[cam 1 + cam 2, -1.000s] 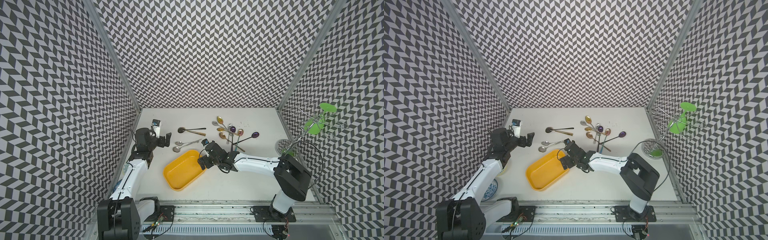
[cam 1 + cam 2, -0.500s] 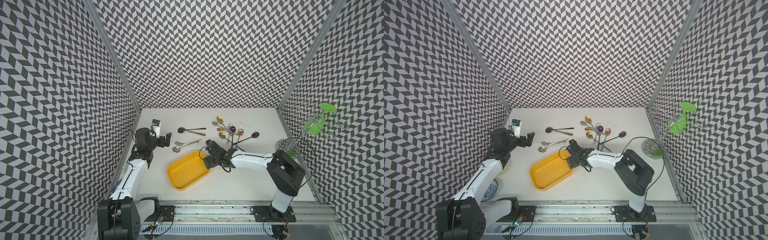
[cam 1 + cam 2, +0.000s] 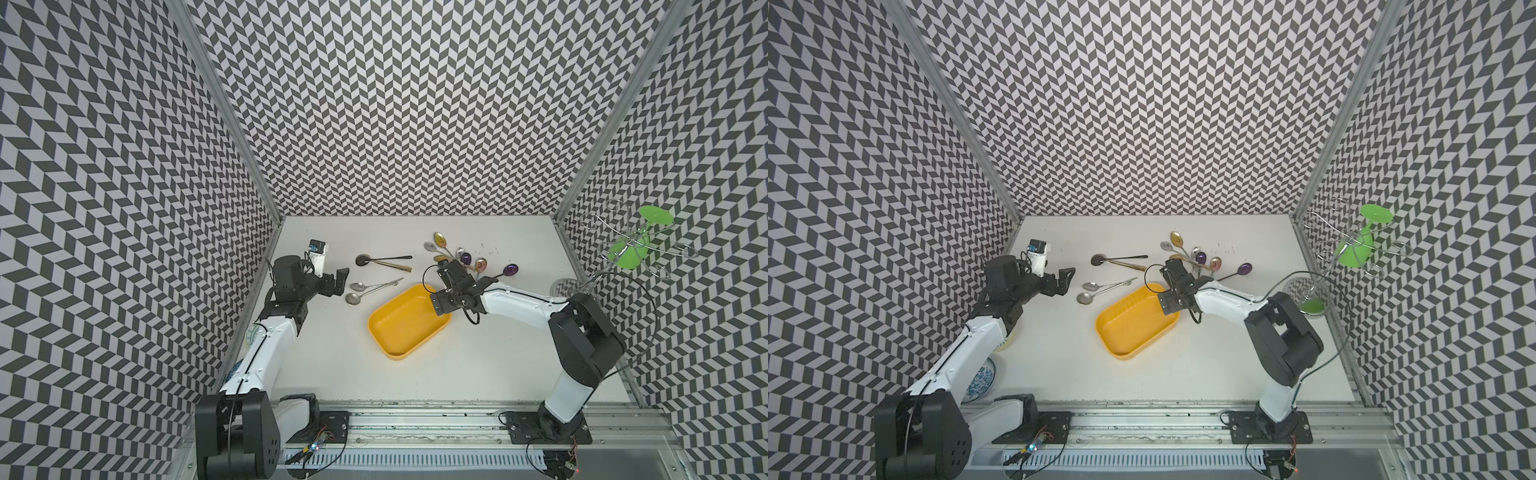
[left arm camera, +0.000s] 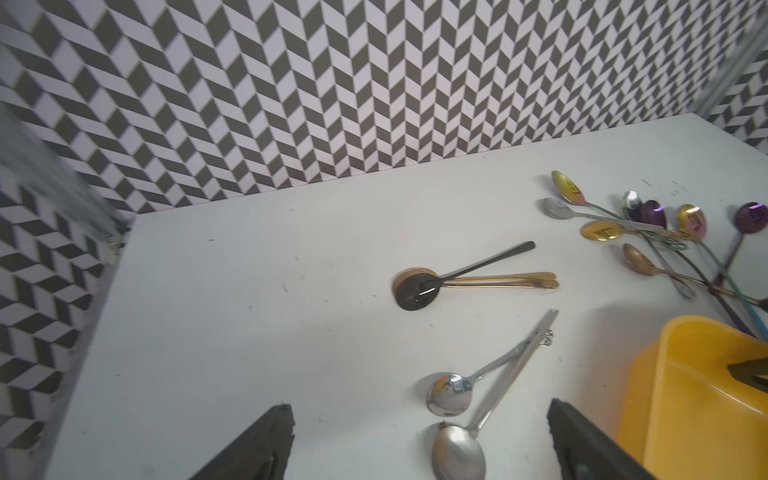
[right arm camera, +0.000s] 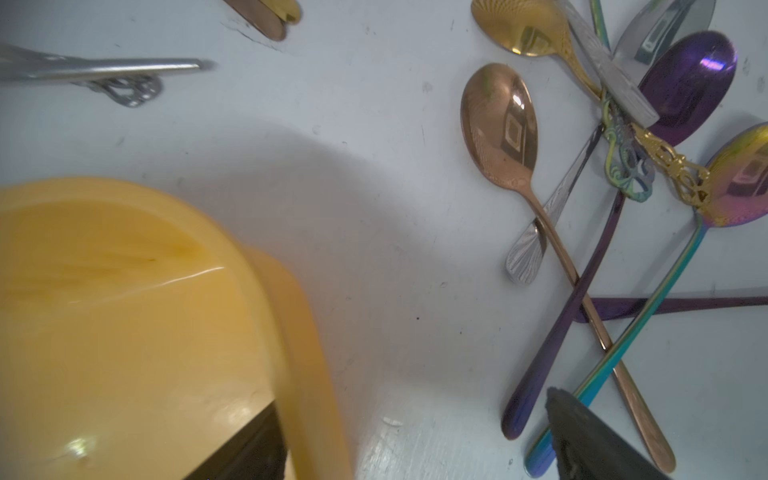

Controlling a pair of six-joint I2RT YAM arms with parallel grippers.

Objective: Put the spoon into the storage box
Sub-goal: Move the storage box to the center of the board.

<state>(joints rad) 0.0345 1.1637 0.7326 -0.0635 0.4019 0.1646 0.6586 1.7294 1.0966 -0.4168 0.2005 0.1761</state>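
The yellow storage box (image 3: pixel 399 332) lies at an angle in the middle of the white table (image 3: pixel 332 365). The right gripper (image 5: pixel 411 397) is spread wide and grasps nothing. It straddles the box's end wall, one finger (image 5: pixel 249 449) inside and the other outside, by the crossed handles of the coloured spoons (image 3: pixel 461 259), a rose-gold spoon (image 5: pixel 498 124) among them. The left gripper (image 4: pixel 417 407) hangs released over two silver spoons (image 4: pixel 451 395) beside the box. A black spoon (image 4: pixel 417 291) lies farther back. Every spoon lies on the table, outside the box.

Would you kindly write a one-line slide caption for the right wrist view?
Open right gripper straddles the storage box wall, tangled coloured spoons lying on the table beside it.
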